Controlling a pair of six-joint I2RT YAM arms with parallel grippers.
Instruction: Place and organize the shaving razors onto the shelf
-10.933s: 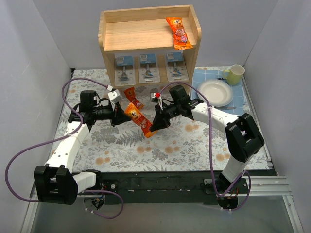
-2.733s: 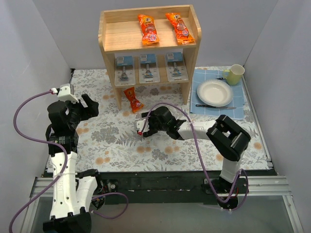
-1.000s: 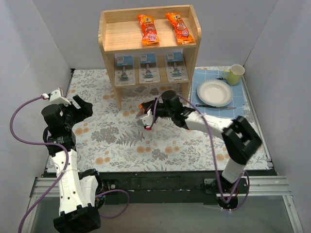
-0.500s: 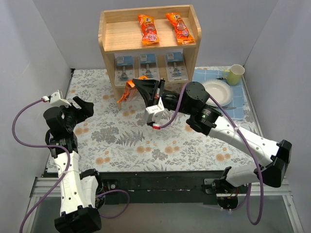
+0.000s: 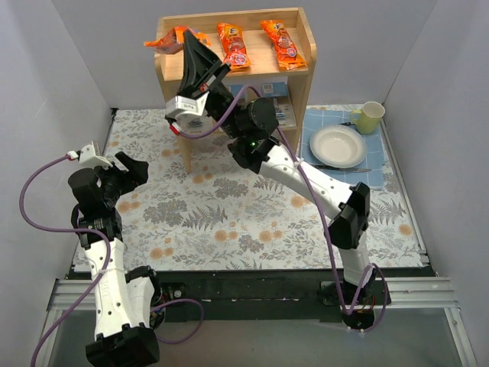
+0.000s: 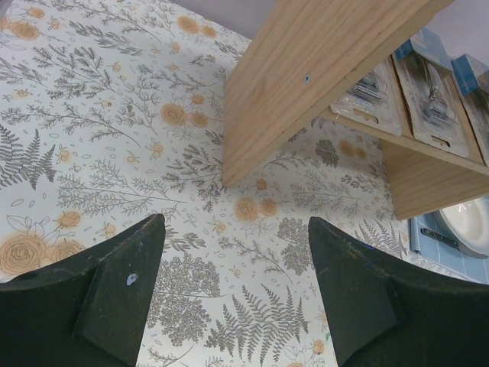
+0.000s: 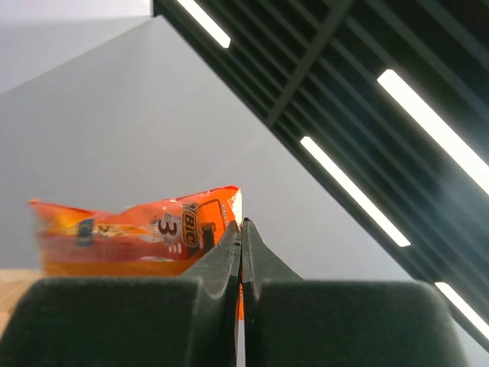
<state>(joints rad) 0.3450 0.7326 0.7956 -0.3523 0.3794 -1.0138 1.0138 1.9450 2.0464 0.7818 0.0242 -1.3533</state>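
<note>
Plain grey walls (image 5: 61, 76), floral tablecloth (image 5: 229, 222), long ceiling light strips (image 7: 355, 191) overhead.

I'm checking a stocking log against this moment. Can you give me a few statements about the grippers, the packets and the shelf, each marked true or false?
1. The right gripper is shut on an orange packet. True.
2. The left gripper holds a razor pack. False: it is open and empty above the table.
3. Two other orange packets lie on the top tier of the shelf. True.
4. The razor packs lie on the table. False: they sit on the shelf's lower tier.
</note>
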